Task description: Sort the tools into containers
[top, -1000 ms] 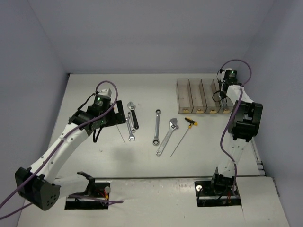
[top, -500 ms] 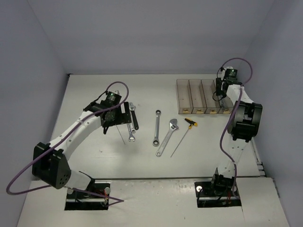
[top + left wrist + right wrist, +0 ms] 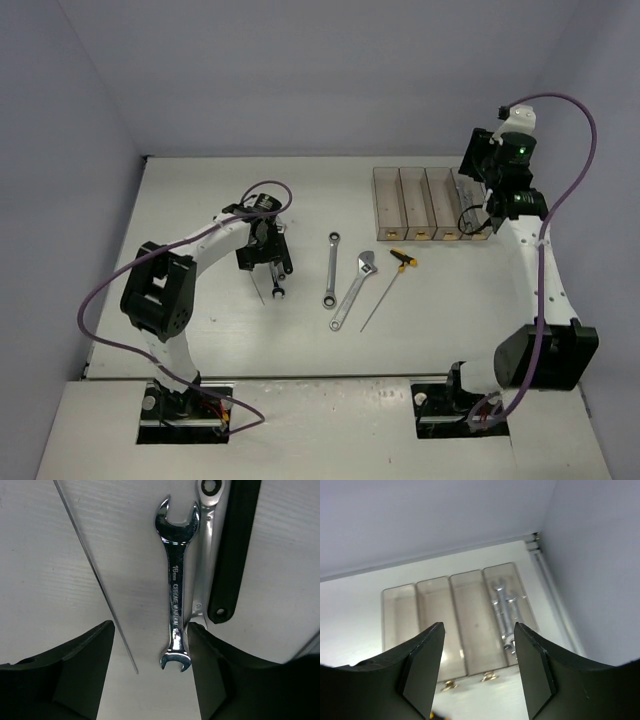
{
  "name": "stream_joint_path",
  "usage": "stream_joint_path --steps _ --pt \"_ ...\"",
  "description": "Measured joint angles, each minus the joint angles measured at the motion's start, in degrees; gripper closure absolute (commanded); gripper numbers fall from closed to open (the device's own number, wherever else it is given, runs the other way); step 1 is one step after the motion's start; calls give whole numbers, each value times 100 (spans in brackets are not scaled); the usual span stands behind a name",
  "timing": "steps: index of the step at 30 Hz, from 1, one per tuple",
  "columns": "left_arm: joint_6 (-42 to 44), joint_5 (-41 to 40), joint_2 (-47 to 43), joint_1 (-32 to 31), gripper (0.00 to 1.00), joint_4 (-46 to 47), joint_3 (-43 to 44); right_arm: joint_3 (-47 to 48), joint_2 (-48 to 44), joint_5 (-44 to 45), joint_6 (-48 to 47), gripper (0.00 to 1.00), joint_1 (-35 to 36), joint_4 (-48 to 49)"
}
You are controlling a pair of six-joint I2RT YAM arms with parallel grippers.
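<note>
From above, the white table (image 3: 190, 200) stands in a corner between plain pale-violet walls (image 3: 300, 70). The left gripper (image 3: 264, 258) is low over the tools left of the centre. The right gripper (image 3: 474, 160) hangs above the containers (image 3: 425, 205), which stand in a row at the far right.

In the left wrist view, the left fingers (image 3: 75, 670) are partly apart and hold nothing. A small open-end wrench (image 3: 174, 585) lies flat between them, between a thin rod (image 3: 95, 575) and a black handle (image 3: 232, 555).

In the right wrist view, the right fingers (image 3: 420, 665) are apart and empty. Silver wrenches (image 3: 504, 610) lie in the rightmost bin (image 3: 512, 577).

Since a second ago, the left arm has swung right to reach this wrench, and the right gripper has risen from the bins.
</note>
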Motion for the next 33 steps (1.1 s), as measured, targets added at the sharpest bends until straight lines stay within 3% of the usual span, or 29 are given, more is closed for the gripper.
stream_joint_path --steps 11,21,23,28,33 --pt "-404 -11 569 0 53 328 16 -1401 -645 -535 473 42 543 -313" --pt "-741 -156 600 -57 68 426 8 -1519 -939 -685 545 41 579 -346" --pt "-798 -209 600 -105 73 454 0 -1519 -936 -715 549 41 612 -347" --pt "-889 -241 611 -212 99 554 -9 -1519 -932 -806 567 40 737 -347" --pt "-920 -236 539 -225 100 673 -113 -1519 -895 -975 567 40 954 -343"
